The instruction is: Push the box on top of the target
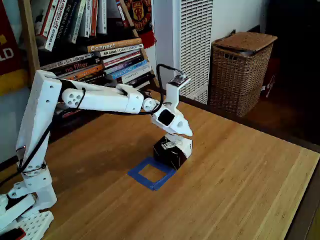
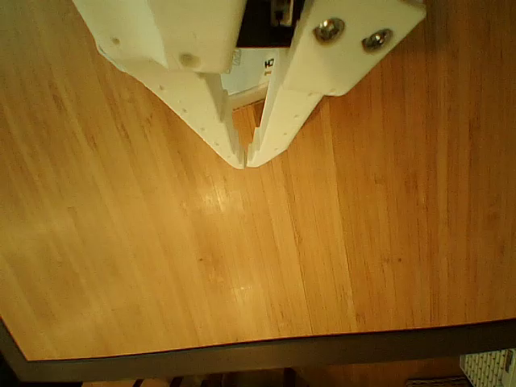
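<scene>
The table (image 1: 240, 165) carries the target (image 1: 151, 173) with its interior still bare. The box (image 1: 173, 150) sits at the target's far right corner, overlapping the tape edge only. The gripper (image 2: 246, 159), fingertips clenched and empty, rests against the box. Most of the push remains.

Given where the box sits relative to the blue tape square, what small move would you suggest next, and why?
Probably a short push toward the lower left in the fixed view: the box only overlaps the far right corner of the target, and the gripper, fingertips together, is at the box's far side.
</scene>
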Motion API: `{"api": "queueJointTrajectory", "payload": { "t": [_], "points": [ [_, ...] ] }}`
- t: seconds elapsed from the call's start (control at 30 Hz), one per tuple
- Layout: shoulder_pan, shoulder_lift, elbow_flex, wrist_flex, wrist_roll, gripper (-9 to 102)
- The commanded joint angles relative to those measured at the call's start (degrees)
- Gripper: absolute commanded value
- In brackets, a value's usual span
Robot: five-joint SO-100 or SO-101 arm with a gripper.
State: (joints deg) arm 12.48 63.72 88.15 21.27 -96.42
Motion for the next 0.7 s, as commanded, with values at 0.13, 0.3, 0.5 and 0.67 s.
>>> {"api": "queueJointTrajectory", "payload": {
  "t": [0.13,0.3,0.5,0.67],
  "points": [
    [1.85,6.15,1.23,2.11,-1.23,0],
    [1.76,5.71,2.81,2.99,-2.37,0],
    [1.23,5.19,3.60,3.52,-2.81,0],
    [1.14,5.19,4.48,3.25,-3.34,0]
  ]
}}
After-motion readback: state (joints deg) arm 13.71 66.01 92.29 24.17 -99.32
